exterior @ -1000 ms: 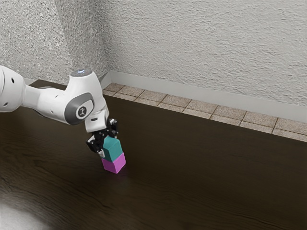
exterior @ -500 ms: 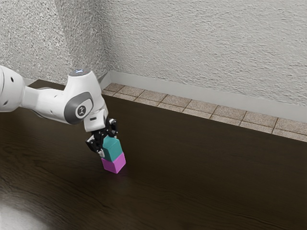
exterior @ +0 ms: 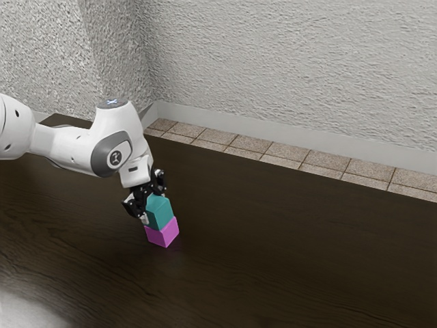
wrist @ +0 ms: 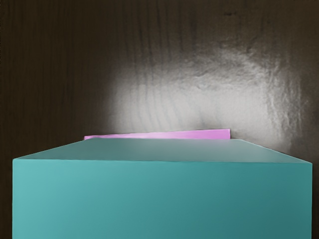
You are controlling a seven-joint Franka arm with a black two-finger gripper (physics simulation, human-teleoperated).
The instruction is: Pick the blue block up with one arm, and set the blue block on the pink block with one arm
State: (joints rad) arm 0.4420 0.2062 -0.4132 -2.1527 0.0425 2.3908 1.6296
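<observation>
The blue block [exterior: 160, 212], teal in colour, rests on top of the pink block [exterior: 162, 233] on the dark wooden table [exterior: 287, 260]. My gripper [exterior: 147, 198] comes down on it from the exterior view's upper left, its black fingers on two sides of the block and shut on it. In the wrist view the blue block [wrist: 159, 194] sits large right under my hand. A thin strip of the pink block [wrist: 159, 135] shows just beyond its far edge.
The tabletop spreads bare to the exterior view's right and front. A tiled floor strip [exterior: 300, 158] and rough grey walls [exterior: 287, 61] lie behind the table's far edge.
My hand has shifted very slightly toward the exterior view's left, with the blue block still on the pink one. Otherwise nothing has visibly changed.
</observation>
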